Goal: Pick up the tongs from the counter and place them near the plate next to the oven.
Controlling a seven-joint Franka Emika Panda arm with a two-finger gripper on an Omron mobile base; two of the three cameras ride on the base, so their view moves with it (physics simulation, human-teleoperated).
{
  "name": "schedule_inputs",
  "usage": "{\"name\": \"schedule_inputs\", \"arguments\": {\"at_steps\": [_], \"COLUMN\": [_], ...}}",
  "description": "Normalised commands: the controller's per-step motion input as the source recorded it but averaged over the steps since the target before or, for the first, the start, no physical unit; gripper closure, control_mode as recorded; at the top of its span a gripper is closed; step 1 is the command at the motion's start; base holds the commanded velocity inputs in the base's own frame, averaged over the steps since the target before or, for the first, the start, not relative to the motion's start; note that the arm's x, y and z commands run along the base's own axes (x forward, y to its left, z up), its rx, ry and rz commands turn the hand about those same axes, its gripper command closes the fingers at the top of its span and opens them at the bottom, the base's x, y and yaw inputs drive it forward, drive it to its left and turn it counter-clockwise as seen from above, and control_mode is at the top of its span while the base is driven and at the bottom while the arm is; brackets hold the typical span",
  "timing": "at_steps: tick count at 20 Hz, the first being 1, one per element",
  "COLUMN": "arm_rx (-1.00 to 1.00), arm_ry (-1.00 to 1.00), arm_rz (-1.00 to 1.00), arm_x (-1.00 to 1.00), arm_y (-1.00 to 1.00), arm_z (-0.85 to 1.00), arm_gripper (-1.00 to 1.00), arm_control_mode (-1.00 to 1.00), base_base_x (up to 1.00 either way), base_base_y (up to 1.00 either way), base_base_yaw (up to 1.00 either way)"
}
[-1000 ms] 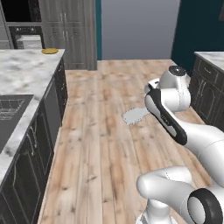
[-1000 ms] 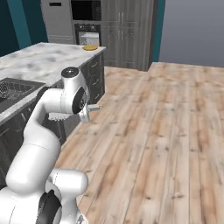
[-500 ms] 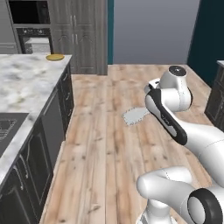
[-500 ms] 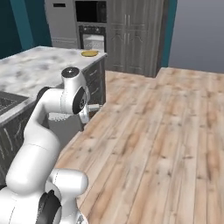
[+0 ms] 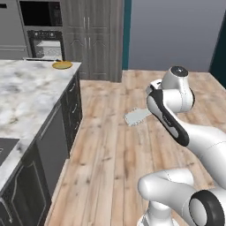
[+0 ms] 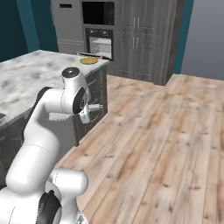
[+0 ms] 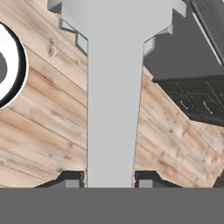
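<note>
In the hand view the silver-grey tongs (image 7: 114, 87) run straight up from between the two dark fingertips, and my gripper (image 7: 109, 180) is shut on them. From the left base the tongs (image 5: 137, 117) stick out to the left of the folded white arm, over the wooden floor. From the right base the hand (image 6: 92, 109) hangs beside the island's cabinet front. The yellow-rimmed plate (image 5: 62, 65) (image 6: 89, 61) lies at the far corner of the marble counter (image 5: 26, 97) (image 6: 30, 78). Behind it stands the dark oven (image 5: 44, 44) (image 6: 99, 43).
Dark grey cabinets (image 5: 66, 119) run under the counter on the left. Tall grey cupboards (image 5: 95, 35) stand right of the oven. Open wooden floor (image 6: 166, 131) stretches to the right. A sink corner (image 5: 6, 148) shows at the near left.
The whole picture has shifted: the base has driven on along the island, so the oven and plate stand nearer and more central. The arm keeps its pose with the tongs held.
</note>
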Motion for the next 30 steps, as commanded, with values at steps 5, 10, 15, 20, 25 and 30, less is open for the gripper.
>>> {"name": "schedule_inputs", "arguments": {"at_steps": [5, 10, 15, 20, 25, 30], "arm_rx": [0.00, 0.00, 0.00, 0.00, 0.00, 0.00], "arm_ry": [0.00, 0.00, 0.00, 0.00, 0.00, 0.00], "arm_rz": [0.00, 0.00, 0.00, 0.00, 0.00, 0.00], "arm_x": [0.00, 0.00, 0.00, 0.00, 0.00, 0.00], "arm_y": [0.00, 0.00, 0.00, 0.00, 0.00, 0.00], "arm_z": [0.00, 0.00, 0.00, 0.00, 0.00, 0.00], "arm_gripper": [1.00, 1.00, 1.00, 1.00, 1.00, 1.00], "arm_control_mode": [1.00, 1.00, 1.00, 1.00, 1.00, 1.00], "base_base_x": [1.00, 1.00, 1.00, 1.00, 1.00, 1.00], "base_base_y": [-0.45, -0.50, -0.56, -0.58, -0.59, -0.57], "base_base_yaw": [0.27, 0.31, 0.32, 0.33, 0.33, 0.34]}}
